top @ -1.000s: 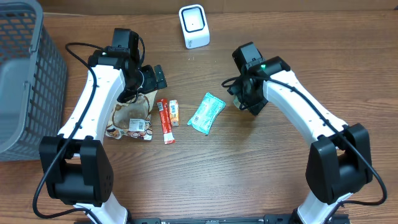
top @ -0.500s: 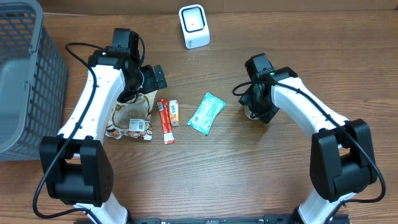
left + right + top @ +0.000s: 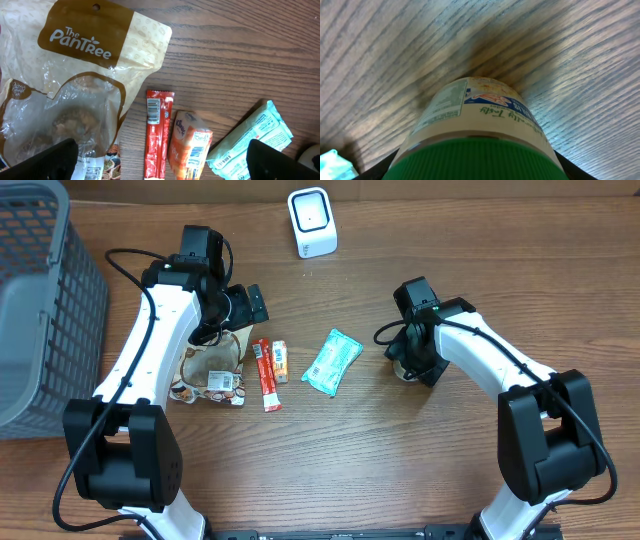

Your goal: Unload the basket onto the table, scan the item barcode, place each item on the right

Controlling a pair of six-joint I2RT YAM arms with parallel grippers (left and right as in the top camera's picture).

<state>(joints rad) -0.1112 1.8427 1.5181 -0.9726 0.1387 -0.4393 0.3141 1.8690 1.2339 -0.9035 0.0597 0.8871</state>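
Right gripper [image 3: 407,361] pinches bottle [image 3: 476,114] just below green cap [image 3: 477,159]. Bottle bottom points to wood table [image 3: 580,45]; touching or not, cannot tell. Bottle is near teal packet [image 3: 332,361], at its right. Scanner [image 3: 312,222] well apart, at far edge. Left gripper [image 3: 160,162] spread wide over Pantree pouch [image 3: 75,80], holds nothing.

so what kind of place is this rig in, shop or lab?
Likely a lab mock-up of a shop checkout, on a wooden table: a white barcode scanner, a grey basket, and packaged goods such as a snack bag and a green-capped bottle.
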